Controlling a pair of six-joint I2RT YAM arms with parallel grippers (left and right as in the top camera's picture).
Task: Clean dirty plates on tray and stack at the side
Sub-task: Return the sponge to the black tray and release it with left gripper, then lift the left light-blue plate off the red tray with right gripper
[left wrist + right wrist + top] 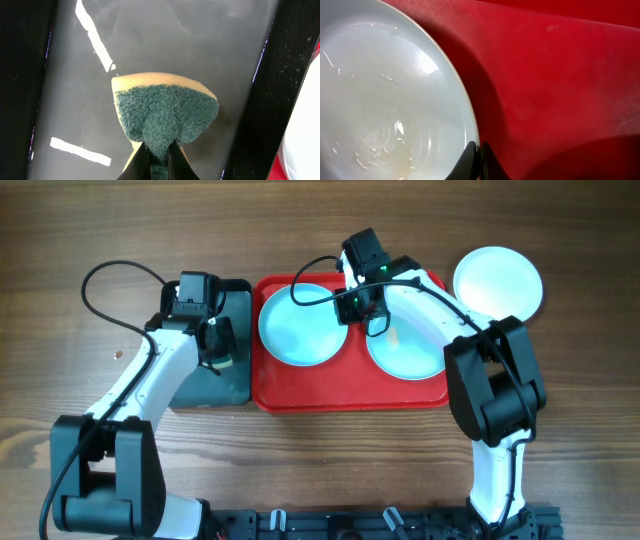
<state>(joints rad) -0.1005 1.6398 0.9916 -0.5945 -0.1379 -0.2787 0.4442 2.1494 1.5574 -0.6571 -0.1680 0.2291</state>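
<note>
Left wrist: fuzzy sponge (165, 112) between fingers (138, 165)

Top-down overhead, close wrists; separate trays (350, 393)

Place: a robot lab bench, by my reading.
Signs: left arm (140, 385), right arm (490, 385), loose cable (110, 275), wooden worktop (330, 460).

The left arm (150, 380) and right arm (432, 310) pair white link shells with bulky black joint housings. A thin black cable (125, 265) loops off the left arm toward ten o'clock. The left gripper's (159, 146) jaws are black and tapered.
</note>
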